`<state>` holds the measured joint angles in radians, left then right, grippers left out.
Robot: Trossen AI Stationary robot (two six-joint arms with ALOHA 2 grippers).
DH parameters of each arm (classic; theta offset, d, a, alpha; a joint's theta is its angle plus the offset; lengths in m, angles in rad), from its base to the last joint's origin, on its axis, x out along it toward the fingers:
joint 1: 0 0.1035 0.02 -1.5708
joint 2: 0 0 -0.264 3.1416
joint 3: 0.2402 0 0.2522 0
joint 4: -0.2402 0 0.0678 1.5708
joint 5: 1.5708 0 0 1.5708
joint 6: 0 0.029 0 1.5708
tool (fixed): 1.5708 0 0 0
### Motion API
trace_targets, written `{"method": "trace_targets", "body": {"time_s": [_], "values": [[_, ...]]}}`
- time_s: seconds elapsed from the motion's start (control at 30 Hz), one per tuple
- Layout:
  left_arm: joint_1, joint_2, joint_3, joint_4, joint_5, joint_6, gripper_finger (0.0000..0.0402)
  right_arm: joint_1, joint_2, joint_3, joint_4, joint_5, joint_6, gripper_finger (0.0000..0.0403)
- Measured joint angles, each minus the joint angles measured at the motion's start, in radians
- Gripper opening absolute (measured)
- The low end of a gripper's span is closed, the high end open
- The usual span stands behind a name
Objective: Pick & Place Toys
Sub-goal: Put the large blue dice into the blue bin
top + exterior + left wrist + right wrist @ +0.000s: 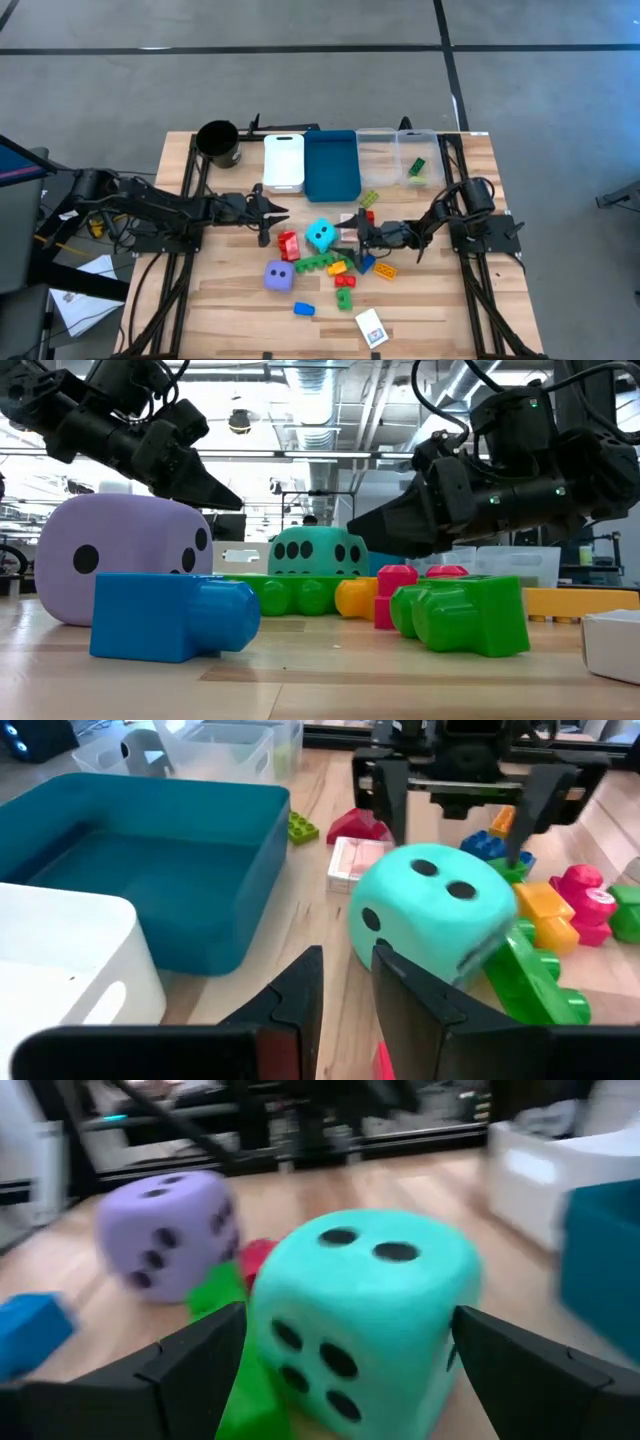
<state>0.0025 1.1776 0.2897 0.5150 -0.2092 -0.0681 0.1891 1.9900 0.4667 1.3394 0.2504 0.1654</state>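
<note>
1. The right pincer (352,234) sits low over the counter (230,300), its two fingers (190,1355) spread wide on either side of the cyan die (320,236); the fingers flank the die closely, but nothing is gripped.
2. The left pincer (283,212) hangs above the counter near the white bin (283,162), its fingers (300,985) drawn close with only a narrow slit between them, and it holds nothing.
3. The cyan die rests on the counter just below the blue bin (331,165), between the two pincers (nearer the right one).
4. The purple die (279,276) stands just to the left of the brick pile, a blue brick (304,309) near it toward the counter's front edge.
5. A red brick (289,244) lies just left of the cyan die; a long green brick (317,264), a yellow brick (337,267) and an orange brick (385,271) are clustered below it.
6. A small card (371,327) lies near the front edge.
7. One green brick (416,168) lies in the clear bin (432,140); a black cup (218,142) stands at the back left.
</note>
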Motion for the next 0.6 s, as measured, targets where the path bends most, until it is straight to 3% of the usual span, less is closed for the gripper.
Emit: {"method": "trace_targets", "body": {"time_s": [0.2,0.43,0.6], "values": [[0.000,0.078,0.000,0.054,0.000,0.002,0.0082,0.007,0.000,0.003,-0.001,-0.180,0.063,0.0347],[0.000,0.109,0.000,0.070,0.000,0.003,0.0082,-0.023,-0.001,0.003,-0.030,-0.098,0.037,0.0347],[0.000,0.109,0.000,0.071,0.000,0.004,0.0082,-0.034,-0.001,0.005,-0.072,-0.198,0.073,0.0347]]}}
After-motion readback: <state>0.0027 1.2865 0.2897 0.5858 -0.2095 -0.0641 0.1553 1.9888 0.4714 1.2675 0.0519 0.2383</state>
